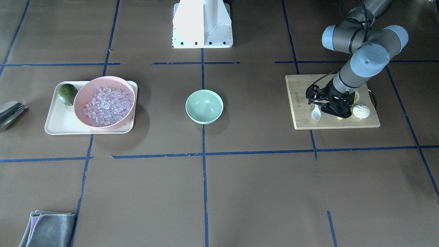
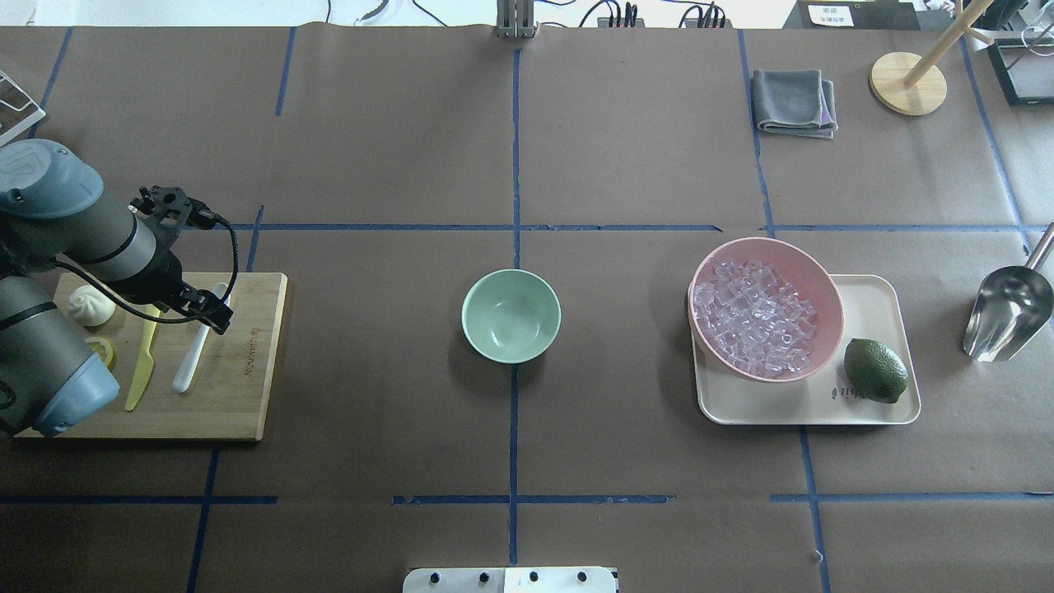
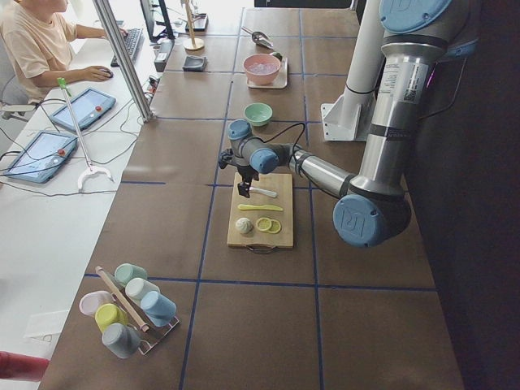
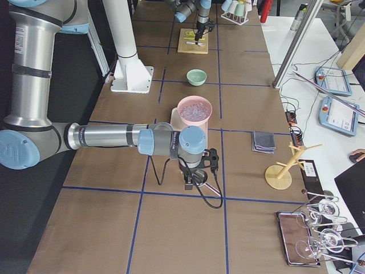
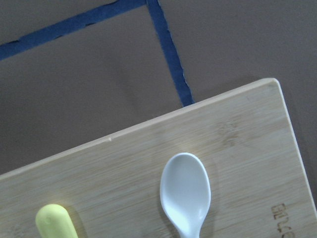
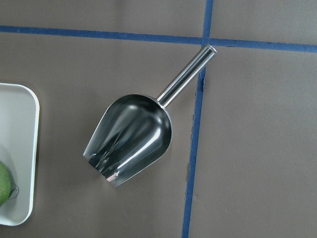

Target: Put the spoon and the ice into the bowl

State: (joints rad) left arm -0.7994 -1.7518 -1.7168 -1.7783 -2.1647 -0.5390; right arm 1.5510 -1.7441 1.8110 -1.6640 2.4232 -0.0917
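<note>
Your L gripper (image 2: 212,313) hangs over the bamboo cutting board (image 2: 239,395) at the table's left end, directly above the white spoon (image 2: 194,352). You can't tell how far its jaws stand apart: the ext. cams show only a black mass there, and no fingers show in the L wrist cam. Whether it touches the spoon is unclear. The spoon lies flat on the board, scoop end toward the operators' side and handle toward the robot. The L wrist cam shows the scoop resting on the wood near the board's edge. The yellow-green knife (image 2: 142,371) lies just beside the spoon, roughly parallel. A steamed bun (image 2: 90,305) and a lemon slice (image 2: 100,352) sit further left on the same board.

The mint-green bowl (image 2: 510,316) sits mid-table on the blue tape line, well apart from both spoon and ice.

The ice (image 2: 757,317) is heaped in the pink bowl (image 2: 811,272), which sits on a cream tray (image 2: 873,296) in the right half w/ an avocado (image 2: 875,371) beside it.

Your R gripper (image 4: 190,180) shows only in the right-end cam, above the steel scoop (image 6: 131,136) lying on the table beyond the tray. You can't tell if its jaws are apart or closed. The R wrist cam looks straight down on the scoop, mouth toward the tray.
</note>
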